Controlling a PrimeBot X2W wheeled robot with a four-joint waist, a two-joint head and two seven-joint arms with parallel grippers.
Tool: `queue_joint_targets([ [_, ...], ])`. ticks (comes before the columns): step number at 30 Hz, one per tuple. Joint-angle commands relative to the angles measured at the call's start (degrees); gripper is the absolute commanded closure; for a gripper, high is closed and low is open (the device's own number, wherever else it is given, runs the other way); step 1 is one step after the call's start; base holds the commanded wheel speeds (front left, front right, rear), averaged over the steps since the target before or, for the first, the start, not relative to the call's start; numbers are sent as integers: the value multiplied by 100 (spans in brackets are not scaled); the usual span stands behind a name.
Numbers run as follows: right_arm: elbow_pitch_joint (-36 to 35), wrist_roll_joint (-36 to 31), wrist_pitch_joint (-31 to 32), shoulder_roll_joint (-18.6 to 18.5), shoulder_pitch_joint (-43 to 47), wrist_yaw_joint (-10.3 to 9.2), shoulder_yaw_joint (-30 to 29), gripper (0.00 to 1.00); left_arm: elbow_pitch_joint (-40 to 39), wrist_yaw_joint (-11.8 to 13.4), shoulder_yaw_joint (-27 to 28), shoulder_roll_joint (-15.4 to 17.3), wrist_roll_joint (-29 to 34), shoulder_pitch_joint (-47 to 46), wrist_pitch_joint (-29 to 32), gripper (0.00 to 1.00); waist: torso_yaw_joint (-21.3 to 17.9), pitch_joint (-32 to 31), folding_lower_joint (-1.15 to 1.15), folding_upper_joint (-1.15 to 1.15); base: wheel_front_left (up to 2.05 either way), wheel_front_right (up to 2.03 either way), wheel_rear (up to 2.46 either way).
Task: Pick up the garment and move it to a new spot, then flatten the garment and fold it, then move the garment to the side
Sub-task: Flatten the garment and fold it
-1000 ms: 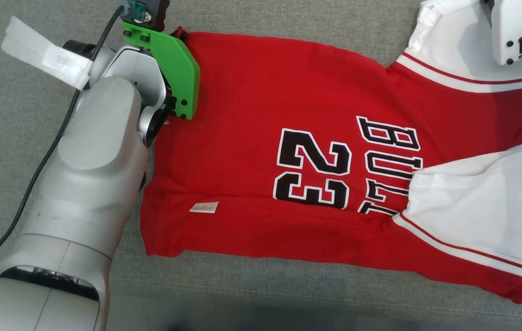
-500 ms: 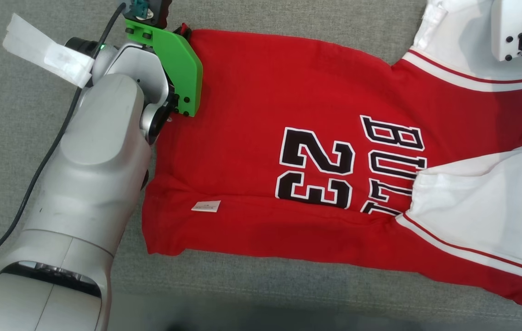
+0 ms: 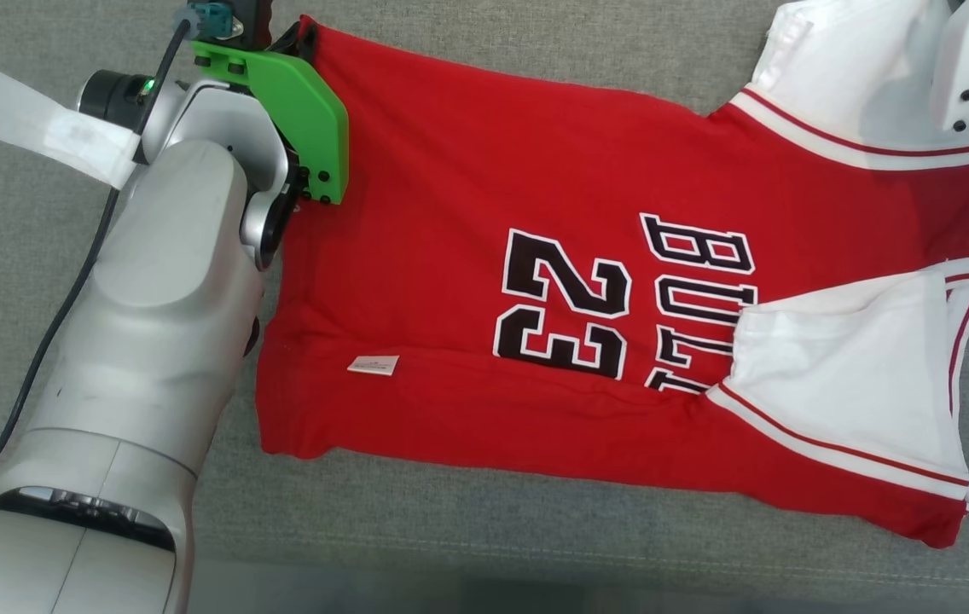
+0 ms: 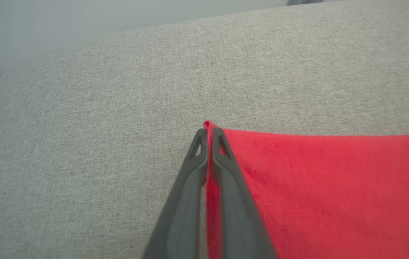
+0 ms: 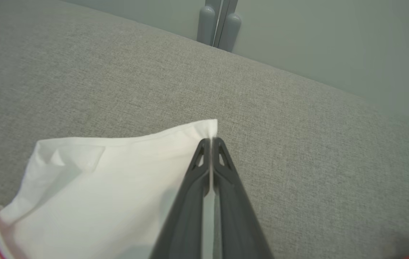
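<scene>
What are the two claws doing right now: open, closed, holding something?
Left claw: closed on a red corner of the jersey.
Right claw: closed on the tip of its white sleeve.

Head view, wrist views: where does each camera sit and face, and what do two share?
Head view: from the head, down at the jersey on grey fabric; left forearm shows.
Left wrist view: along the left gripper, shut on the jersey's red corner.
Right wrist view: along the right gripper, shut on the jersey's white sleeve.
Shared: head and left wrist, that corner.
</scene>
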Motion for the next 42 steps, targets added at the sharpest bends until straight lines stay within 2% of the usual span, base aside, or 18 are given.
queue_joint_targets([
  [1,-67,88,-91,-18,130,-12,-25,100,3,47,-1,69,-22,59,-45,100,-41,-104,0,0,0,0,0],
  [7,-777,721,-317,-143,737,-12,60,100,-95,-30,-188,158,95,304,-105,100,-94,-347,0,0,0,0,0],
  [13,-1976,1361,-338,-535,1679,-11,96,100,-483,-15,-407,353,264,764,-323,100,-157,-659,0,0,0,0,0],
  [17,-2752,1642,-225,-894,2472,-11,-40,100,-876,52,-565,544,381,1201,-462,100,-212,-868,0,0,0,0,0],
  [22,-3407,1908,-19,-1105,3418,-11,-392,100,-1436,134,-743,833,541,1756,-550,100,-300,-1102,0,0,0,0,0],
  [34,-4171,2186,445,-826,4767,-9,-862,100,-2297,372,-1047,1373,832,2651,-750,100,-466,-1413,0,0,0,0,0],
  [42,-4483,2472,921,-643,5314,-7,-1093,100,-2331,494,-1113,1574,803,3136,-957,100,-526,-1557,0,0,0,0,0],
])
